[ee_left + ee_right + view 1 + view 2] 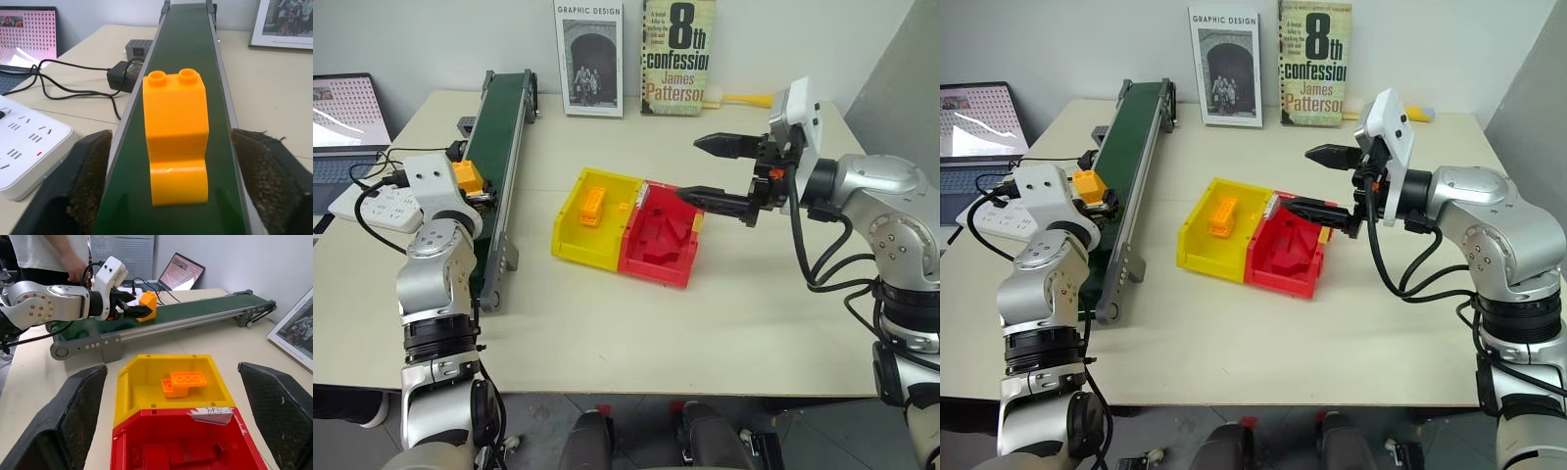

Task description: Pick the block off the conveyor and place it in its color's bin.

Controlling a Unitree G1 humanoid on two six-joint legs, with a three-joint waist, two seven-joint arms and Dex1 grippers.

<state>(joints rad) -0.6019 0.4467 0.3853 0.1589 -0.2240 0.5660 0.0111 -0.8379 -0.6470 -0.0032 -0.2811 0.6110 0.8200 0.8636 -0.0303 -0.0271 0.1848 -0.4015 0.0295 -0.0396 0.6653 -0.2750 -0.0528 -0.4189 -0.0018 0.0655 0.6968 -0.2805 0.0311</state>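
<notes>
Block [176, 139] sits upright on the conveyor [188, 44], directly between the fingers of the left tool [175, 196], studs up. That tool stands partly open around it, one finger on each side over the belt's rails, with a gap visible on both sides, so nothing is gripped yet. To do the grasp well, I would judge it best to close evenly on the two flat side faces, keeping the tool level and centred so the brick is not pushed sideways or tipped over, and to lift straight up before swinging away, clear of the rails. The right tool [724, 174] hangs wide open and empty just above the red tray [662, 235]. Beside it lies the yellow bin [578, 235], which already holds another orange brick [185, 382].
</notes>
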